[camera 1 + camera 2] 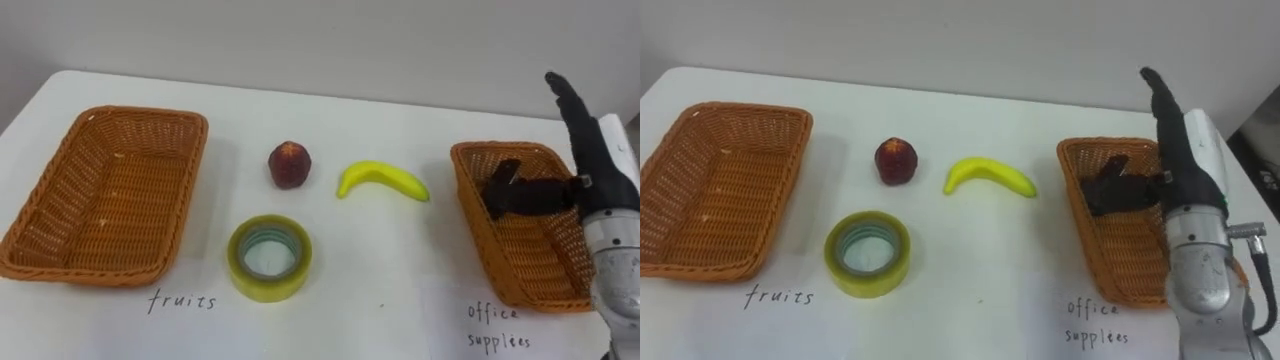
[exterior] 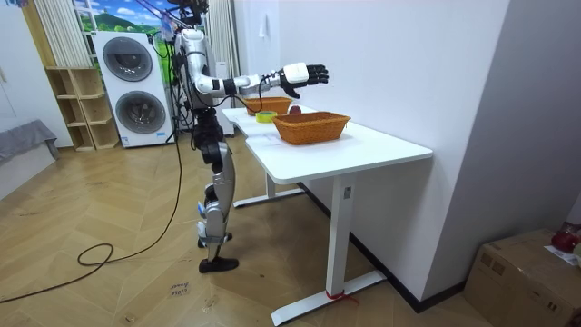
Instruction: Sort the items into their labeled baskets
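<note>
A red apple (image 1: 289, 165) and a yellow banana (image 1: 385, 178) lie on the white table (image 1: 400, 290) between two wicker baskets. In front of the apple lies a yellow tape roll (image 1: 240, 268), flat on the table. The left basket (image 1: 60, 268) holds nothing; handwriting in front of it marks it for fruit. The right basket (image 1: 470, 152) is marked for office supplies. My right hand (image 1: 592, 150) hovers above that basket with straight fingers pointing away from me and its dark thumb (image 1: 515, 195) stretched out left over the basket's inside. It holds nothing.
The table stands against a white wall, and I stand at its long front edge with my right arm (image 2: 245, 84) stretched out over it. Washing machines (image 2: 136, 86) and a shelf stand behind me on the wooden floor.
</note>
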You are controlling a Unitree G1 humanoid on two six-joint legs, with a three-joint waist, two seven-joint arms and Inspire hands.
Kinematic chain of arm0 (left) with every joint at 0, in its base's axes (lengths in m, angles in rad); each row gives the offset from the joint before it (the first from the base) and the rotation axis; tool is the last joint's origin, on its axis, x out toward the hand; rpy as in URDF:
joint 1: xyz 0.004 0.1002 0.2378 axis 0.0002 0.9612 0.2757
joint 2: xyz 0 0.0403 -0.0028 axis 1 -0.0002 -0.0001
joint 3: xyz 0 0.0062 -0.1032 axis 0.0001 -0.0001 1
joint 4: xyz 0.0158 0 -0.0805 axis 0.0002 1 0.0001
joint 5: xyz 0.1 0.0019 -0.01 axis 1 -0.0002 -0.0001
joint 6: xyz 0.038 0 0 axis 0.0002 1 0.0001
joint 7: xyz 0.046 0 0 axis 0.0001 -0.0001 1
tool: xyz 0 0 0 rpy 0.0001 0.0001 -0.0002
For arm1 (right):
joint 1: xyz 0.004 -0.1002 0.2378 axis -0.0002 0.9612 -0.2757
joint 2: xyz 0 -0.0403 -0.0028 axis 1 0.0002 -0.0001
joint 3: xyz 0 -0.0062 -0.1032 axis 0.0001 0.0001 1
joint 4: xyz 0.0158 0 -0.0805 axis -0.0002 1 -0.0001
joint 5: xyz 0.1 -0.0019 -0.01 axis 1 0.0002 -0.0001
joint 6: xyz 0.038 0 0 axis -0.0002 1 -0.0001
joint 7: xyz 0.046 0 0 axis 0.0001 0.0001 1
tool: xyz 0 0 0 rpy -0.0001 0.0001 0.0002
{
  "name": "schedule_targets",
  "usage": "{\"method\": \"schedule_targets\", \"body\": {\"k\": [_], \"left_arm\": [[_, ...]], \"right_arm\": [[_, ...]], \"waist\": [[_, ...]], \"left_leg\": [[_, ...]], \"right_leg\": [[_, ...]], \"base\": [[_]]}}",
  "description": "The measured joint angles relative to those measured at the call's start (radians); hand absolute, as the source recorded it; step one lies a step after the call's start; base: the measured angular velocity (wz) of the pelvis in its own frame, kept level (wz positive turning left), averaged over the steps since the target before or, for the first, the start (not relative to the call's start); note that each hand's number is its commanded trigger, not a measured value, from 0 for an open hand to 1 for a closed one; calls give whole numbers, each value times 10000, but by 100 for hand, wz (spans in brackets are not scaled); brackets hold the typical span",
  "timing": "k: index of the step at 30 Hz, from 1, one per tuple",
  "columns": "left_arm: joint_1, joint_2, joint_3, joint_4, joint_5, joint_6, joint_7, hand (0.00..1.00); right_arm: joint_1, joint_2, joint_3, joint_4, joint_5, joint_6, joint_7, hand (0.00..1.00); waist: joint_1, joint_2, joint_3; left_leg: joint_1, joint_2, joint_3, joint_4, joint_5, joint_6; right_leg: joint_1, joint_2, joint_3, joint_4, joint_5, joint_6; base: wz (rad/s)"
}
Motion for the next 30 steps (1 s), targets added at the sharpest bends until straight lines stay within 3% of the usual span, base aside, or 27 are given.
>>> {"method": "schedule_targets", "body": {"k": [7,11,24,30], "left_arm": [[248,61,-16,25,-3,17,135,0],[360,66,-147,135,-4,73,145,0],[-44,85,-677,215,-34,221,20,0],[-254,51,-838,307,-33,331,24,0]], "right_arm": [[-7,86,235,-349,624,-45,-266,0],[-9,125,931,-350,1134,-44,-285,0],[-1053,208,2081,-332,1791,-32,-306,0],[-1380,383,2855,143,2351,-32,-220,0]], "waist": [[98,-14,-10],[149,-18,-12],[431,37,-13],[656,133,42]], "left_leg": [[-79,-11,-52,26,1,-1],[-97,-28,-77,65,3,-4],[-888,-21,-203,319,6,-5],[-926,-14,-199,372,13,-6]], "right_leg": [[-18,-7,-143,-1,2,1],[-15,-13,-239,-3,2,2],[-617,-28,-449,8,56,-22],[-635,-32,-450,-25,65,-27]], "base": [[5],[3],[3],[0]]}}
